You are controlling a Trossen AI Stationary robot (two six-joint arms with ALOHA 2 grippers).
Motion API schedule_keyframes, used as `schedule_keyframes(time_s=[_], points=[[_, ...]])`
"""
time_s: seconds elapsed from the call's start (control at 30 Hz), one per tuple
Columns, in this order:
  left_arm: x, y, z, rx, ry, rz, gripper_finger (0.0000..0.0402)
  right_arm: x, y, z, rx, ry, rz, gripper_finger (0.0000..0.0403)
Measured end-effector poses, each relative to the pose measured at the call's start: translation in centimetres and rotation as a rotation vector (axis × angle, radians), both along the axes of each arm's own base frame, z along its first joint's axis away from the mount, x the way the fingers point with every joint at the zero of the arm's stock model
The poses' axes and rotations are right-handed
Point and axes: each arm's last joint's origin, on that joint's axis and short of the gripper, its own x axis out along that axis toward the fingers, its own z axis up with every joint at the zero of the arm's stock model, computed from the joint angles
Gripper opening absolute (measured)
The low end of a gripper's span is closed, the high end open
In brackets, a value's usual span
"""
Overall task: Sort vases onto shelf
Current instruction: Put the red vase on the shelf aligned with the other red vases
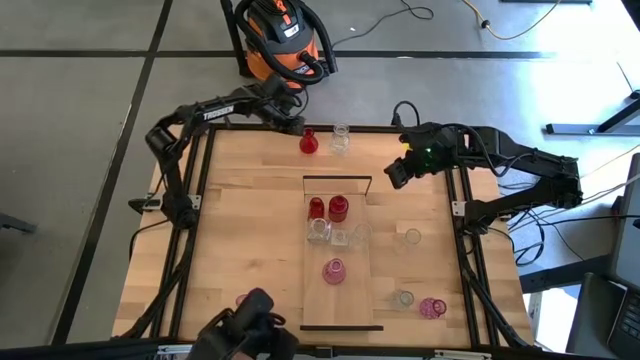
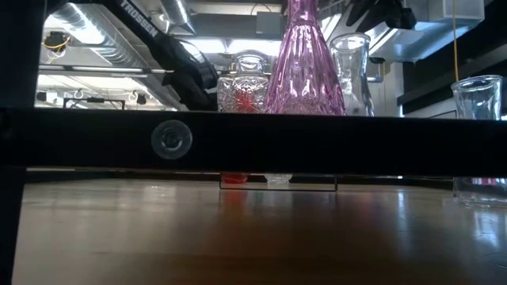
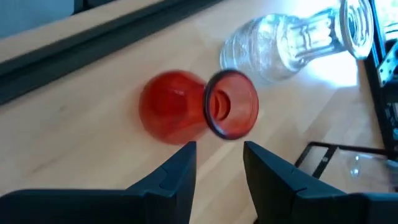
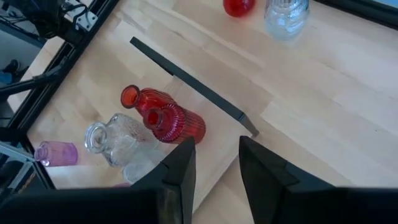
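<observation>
Tabletop of pale wood planks [image 1: 250,220] is taking up most of the high view. The long narrow pale wooden shelf w/ thin black end frames [image 1: 345,300] is lying at centre frame, running top to bottom.

An orange and black shop vacuum [image 1: 283,35] is sitting on the floor at top centre, beyond the table edge.

The left arm is reaching in from upper left, w/ the left gripper [image 1: 293,120] hanging at the table's top edge. Its fingers are standing apart w/ nothing between them. They are just short of a round red glass vase [image 1: 308,143], whose mouth is facing the left wrist cam [image 3: 231,104]. A clear ribbed glass vase [image 1: 341,138] is sitting just beside it.

The right arm is coming in from the right, w/ the right gripper [image 1: 398,174] hovering right of the shelf's top end. It is released too, w/ a bare gap between the fingers & no vase in it [image 4: 214,144].

On the shelf, two red ribbed glass vases [image 1: 328,208] are sitting side by side near the top end. Three clear glass vases [image 1: 340,237] are crowding just below them. A pink glass vase [image 1: 334,271] is standing lower, apart from that cluster.

Off the shelf at lower right, two more clear vases [image 1: 411,237] are standing well apart. A second pink vase [image 1: 432,308] is sitting near the lower one. Another pink piece [image 1: 243,300] is showing at bottom left of the shelf, partly hidden.
</observation>
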Motion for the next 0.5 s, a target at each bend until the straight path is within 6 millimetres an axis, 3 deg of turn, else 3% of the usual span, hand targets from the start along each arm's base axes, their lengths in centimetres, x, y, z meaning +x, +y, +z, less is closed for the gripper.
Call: schedule_keyframes(time_s=[0.5], points=[[0.51,0.95,-0.26,0.072,-0.032,0.029,0.0126,-0.01,-0.04,0.01,0.027,-0.01,-0.057,0.0107]])
